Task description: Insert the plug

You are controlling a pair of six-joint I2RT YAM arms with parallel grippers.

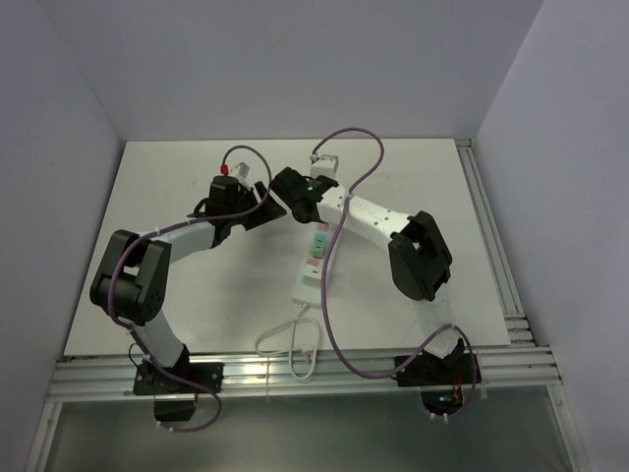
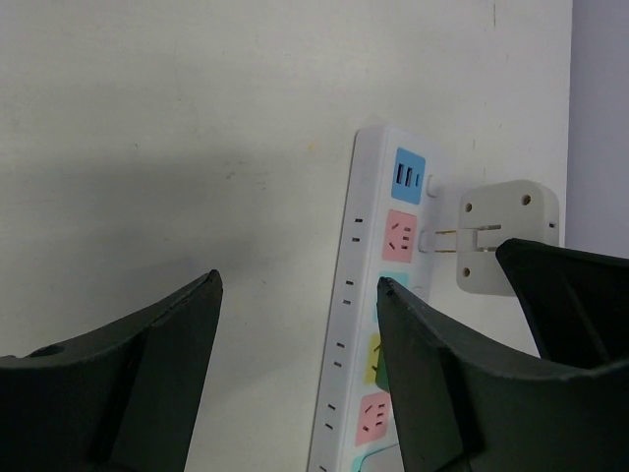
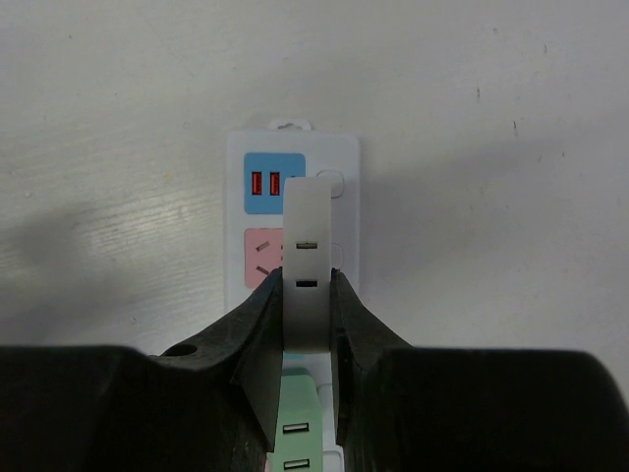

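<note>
Insertion not yet made. The right gripper (image 3: 307,287) is clamped on the white plug (image 3: 307,221), which hangs just above the power strip (image 3: 295,143) near its pink socket (image 2: 400,236), prongs (image 2: 447,241) bare. The left gripper (image 2: 300,285) stands wide and empty beside the strip. What remains is the lowering and seating.

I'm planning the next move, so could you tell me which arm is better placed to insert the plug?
Right. The right gripper is shut on the plug, its prongs facing the pink socket of the power strip. The left gripper is open, holds nothing and sits beside the strip.
</note>
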